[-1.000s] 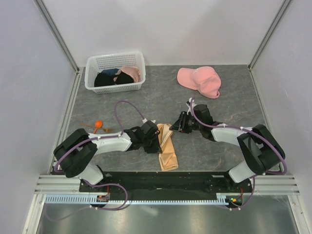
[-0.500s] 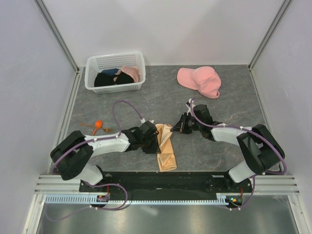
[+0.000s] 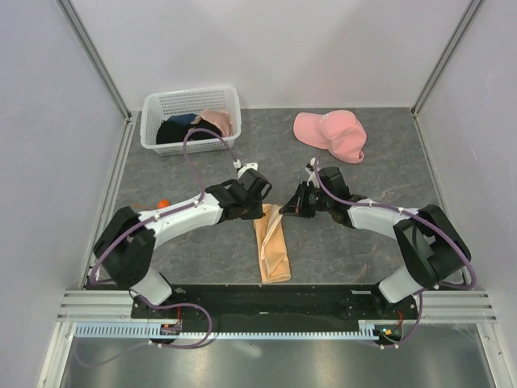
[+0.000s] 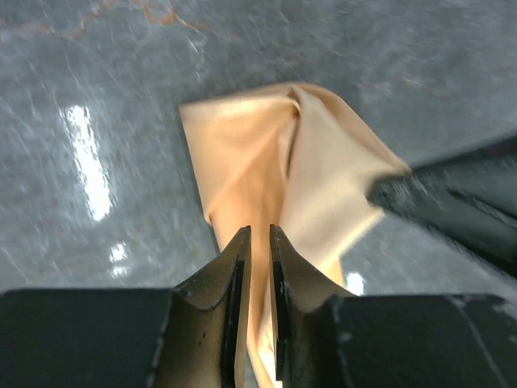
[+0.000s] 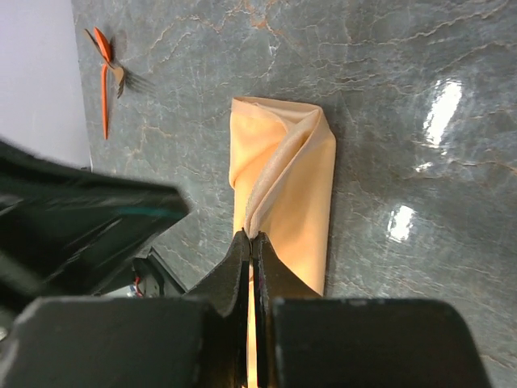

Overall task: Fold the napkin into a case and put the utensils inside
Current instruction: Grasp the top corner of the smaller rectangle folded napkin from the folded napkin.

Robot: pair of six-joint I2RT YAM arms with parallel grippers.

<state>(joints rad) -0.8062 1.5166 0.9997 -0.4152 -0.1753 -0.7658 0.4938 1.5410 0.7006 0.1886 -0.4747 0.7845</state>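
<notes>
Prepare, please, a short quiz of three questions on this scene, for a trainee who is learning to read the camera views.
1. True or false: the napkin lies inside the white basket.
2. Choose one. What is the right gripper shut on? A: the pink cap. B: a raised fold of the napkin. C: the orange spoon.
3. Short answer: in the top view, on which side of the napkin do the utensils lie?

Key
1. False. It lies on the table, between the two arms.
2. B.
3. On the left, on the table, apart from the napkin.
</notes>
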